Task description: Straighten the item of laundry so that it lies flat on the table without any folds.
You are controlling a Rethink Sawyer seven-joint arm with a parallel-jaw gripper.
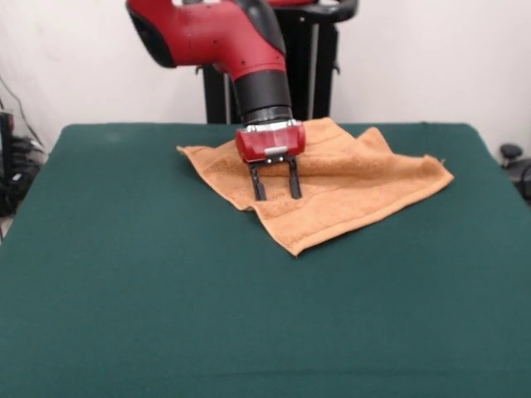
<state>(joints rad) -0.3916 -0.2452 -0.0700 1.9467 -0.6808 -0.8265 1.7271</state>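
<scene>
Orange-tan and fuzzy, the towel (348, 186) lies on the green table (166, 298), toward the far side and a bit right of the middle. It sits turned like a diamond, with one corner pointing to the near edge and one corner pointing right. It is not all flat — the far part has a raised fold, and a soft ridge runs across it behind the gripper. The left corner looks thin and flat on the cloth. A woven band runs along the near right edge.

From the front, the red and black arm (224, 37) comes down from the top left. Its gripper (276, 197) hangs over the left part of the towel. The two thin black fingers (258, 183) point down at a slant and stand apart — open, with a gap between them. The tips are at the towel, near its left near edge, but I cannot tell if they press on it. Nothing is held between them.

Behind the table stands a black stand (311, 66) against a pale wall (431, 58).
</scene>
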